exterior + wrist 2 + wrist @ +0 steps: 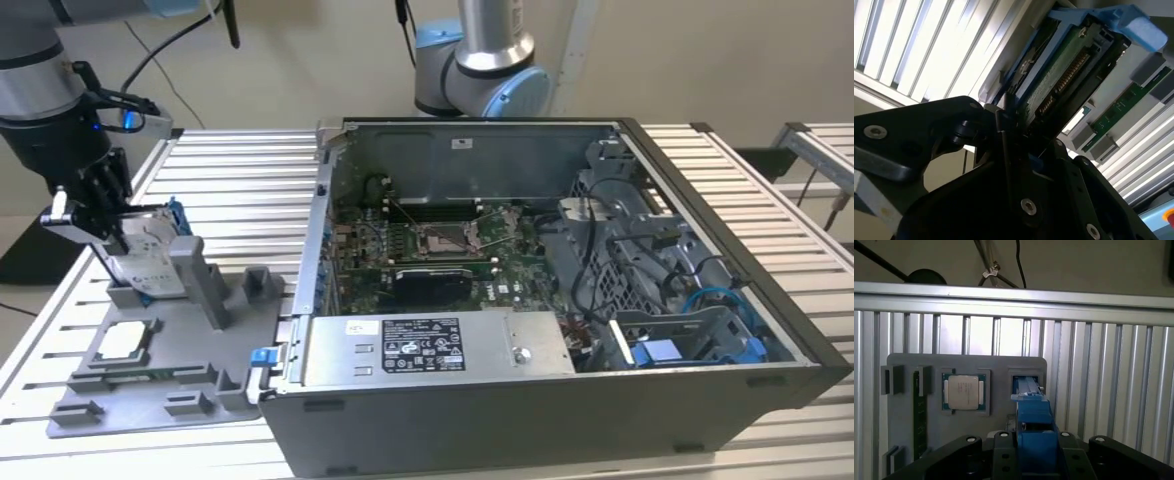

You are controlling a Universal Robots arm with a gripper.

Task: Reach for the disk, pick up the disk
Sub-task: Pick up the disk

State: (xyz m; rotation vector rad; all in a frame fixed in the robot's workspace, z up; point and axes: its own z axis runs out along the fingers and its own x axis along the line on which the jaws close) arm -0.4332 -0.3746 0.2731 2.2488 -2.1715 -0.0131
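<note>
The disk (144, 268), silver-grey with a white label and a blue carrier frame, stands tilted on edge at the back slot of a grey fixture plate (147, 395), at the exterior view's left. My gripper (114, 235) comes down on it from above, and its black fingers (1004, 440) flank the blue frame, shut on it. In the second wrist view the disk's (1054, 75) green circuit side and connector run between the gripper's (1019, 145) jaws. In the first wrist view the disk (1031, 412) reaches from the gripper (1032, 437) toward the slot. Whether its lower edge still rests in the slot is hidden.
The fixture also carries a square silver chip (965, 391) and a green memory stick (918, 420). A tall grey post (200, 280) stands beside the disk. An open computer case (561, 300) with a grey labelled box (427, 345) fills the slatted table's middle. Another arm's base (481, 70) stands behind.
</note>
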